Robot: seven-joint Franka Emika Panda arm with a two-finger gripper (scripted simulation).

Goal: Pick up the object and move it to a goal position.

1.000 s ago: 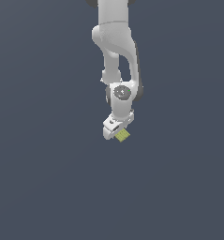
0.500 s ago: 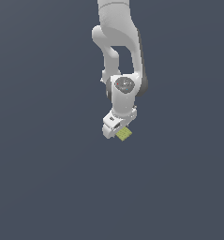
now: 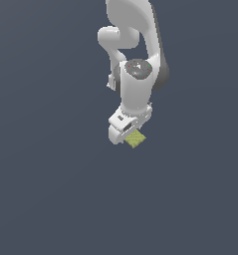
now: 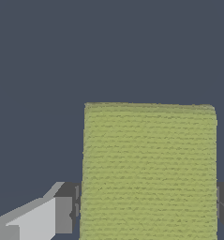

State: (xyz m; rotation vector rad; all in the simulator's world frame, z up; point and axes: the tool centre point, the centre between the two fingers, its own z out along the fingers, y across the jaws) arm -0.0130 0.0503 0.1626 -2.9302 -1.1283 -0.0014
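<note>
One block (image 4: 148, 171) lies directly beneath the gripper (image 3: 124, 130), between its spread fingers (image 4: 43, 218), long axis crossing neither; contact unclear.

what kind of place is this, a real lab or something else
Most likely a simulated test scene, not a real lab: a plain, flat dark grey ground with no furniture, a smooth white arm's gripper, and a single yellow-green block.

Plain dark grey-blue floor (image 3: 51, 189), yellow-green block (image 3: 135, 139) well above it.
</note>
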